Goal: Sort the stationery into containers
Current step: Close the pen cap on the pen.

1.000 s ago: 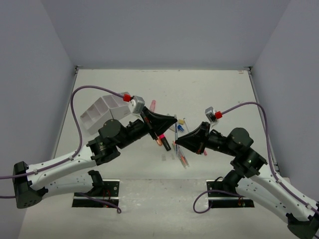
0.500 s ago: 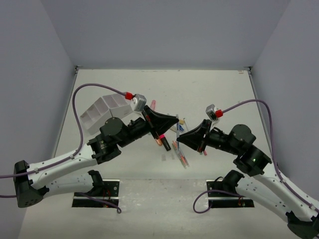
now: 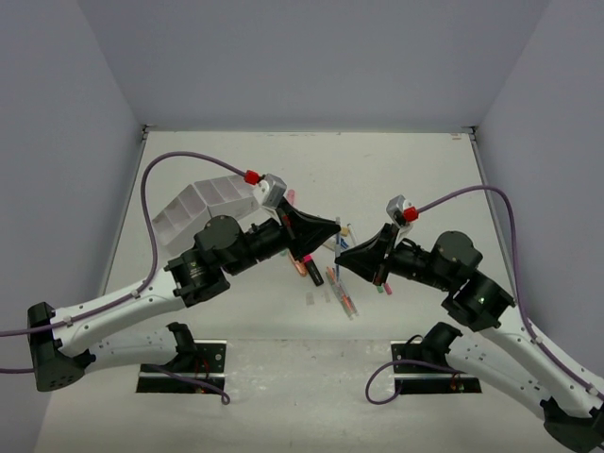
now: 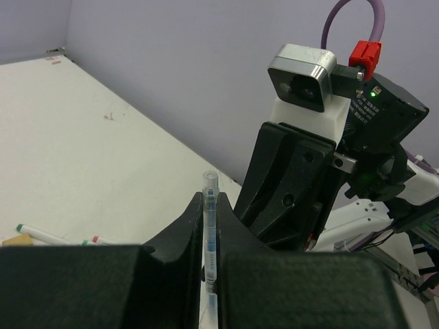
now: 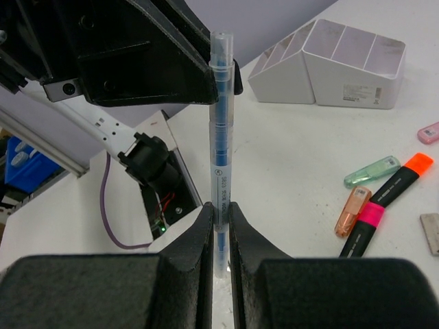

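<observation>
A clear pen with a blue core (image 5: 219,137) (image 4: 210,233) hangs in the air between both grippers over the middle of the table. My right gripper (image 5: 219,212) (image 3: 342,257) is shut on its lower part. My left gripper (image 4: 210,212) (image 3: 332,229) is shut on the other end, tip to tip with the right one. The white compartment containers (image 3: 203,203) (image 5: 343,68) stand at the back left. More stationery lies on the table: an orange and pink highlighter (image 5: 387,199), an orange cap (image 5: 352,211), a green cap (image 5: 372,171) and a cluster of thin pens (image 3: 342,294).
A pink piece (image 5: 429,131) lies near the containers. Two thin pens (image 4: 41,235) lie on the table to the left in the left wrist view. Purple cables arc over both arms. Grey walls close in the table (image 3: 415,179) on three sides.
Both grippers have barely moved and stay joined at the pen. The left arm's wrist has swung a little towards the middle.
</observation>
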Robot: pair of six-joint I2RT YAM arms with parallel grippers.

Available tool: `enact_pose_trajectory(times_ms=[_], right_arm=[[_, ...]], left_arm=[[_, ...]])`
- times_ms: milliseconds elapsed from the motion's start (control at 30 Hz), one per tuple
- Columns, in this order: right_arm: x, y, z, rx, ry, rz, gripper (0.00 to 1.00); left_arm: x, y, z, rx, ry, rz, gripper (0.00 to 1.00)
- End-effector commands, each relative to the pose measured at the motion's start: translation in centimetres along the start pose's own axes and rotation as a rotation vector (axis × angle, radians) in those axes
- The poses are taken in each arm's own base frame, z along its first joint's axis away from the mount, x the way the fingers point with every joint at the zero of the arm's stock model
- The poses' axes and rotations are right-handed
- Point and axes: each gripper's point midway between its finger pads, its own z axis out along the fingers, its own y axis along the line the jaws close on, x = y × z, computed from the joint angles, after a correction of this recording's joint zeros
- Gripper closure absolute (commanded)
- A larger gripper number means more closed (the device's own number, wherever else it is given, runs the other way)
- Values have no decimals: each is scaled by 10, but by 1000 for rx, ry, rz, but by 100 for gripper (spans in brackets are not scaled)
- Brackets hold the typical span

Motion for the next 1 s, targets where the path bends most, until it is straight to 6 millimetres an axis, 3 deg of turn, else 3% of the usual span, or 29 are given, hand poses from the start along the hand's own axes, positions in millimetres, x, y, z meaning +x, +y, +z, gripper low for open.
enact_pose_trajectory(times_ms=[0, 67, 200, 233, 267, 300, 433, 467, 567, 633, 733, 833, 967], right_arm=[[-51, 28, -2, -86, -139, -74, 100], [-51, 29, -2, -90, -135, -76, 100], [-49, 30, -3, -99, -125, -76, 100], [-48, 30, -2, -100, -121, -75, 100], [-47, 30, -1, -103, -118, -72, 100], [-47, 30, -1, -103, -117, -70, 100], [-41, 31, 2, -124, -102, -65, 100], [-39, 31, 3, -129, -98, -63, 96], [-33, 30, 10, -152, -73, -49, 67], [-32, 31, 16, -173, -65, -39, 66], [-32, 34, 22, -201, -50, -29, 98], [-34, 34, 24, -198, -50, -27, 100], [-35, 34, 19, -188, -62, -42, 100]], left_arm=[[22, 8, -1, -17, 90, 31, 79], [20, 9, -1, -30, 82, 29, 71], [13, 10, -1, -40, 62, 30, 66], [12, 8, -1, -35, 61, 31, 69], [11, 7, 0, -30, 55, 31, 86], [9, 7, 0, -31, 50, 31, 95], [4, -2, -1, 16, 29, 42, 100], [4, -7, -2, 43, 29, 45, 100], [-2, -24, -8, 139, 1, 44, 100], [-3, -29, -9, 167, -9, 40, 100], [-3, -34, -11, 197, -16, 38, 100], [-3, -35, -11, 198, -10, 44, 100], [-10, -17, -11, 90, -26, 62, 45]])
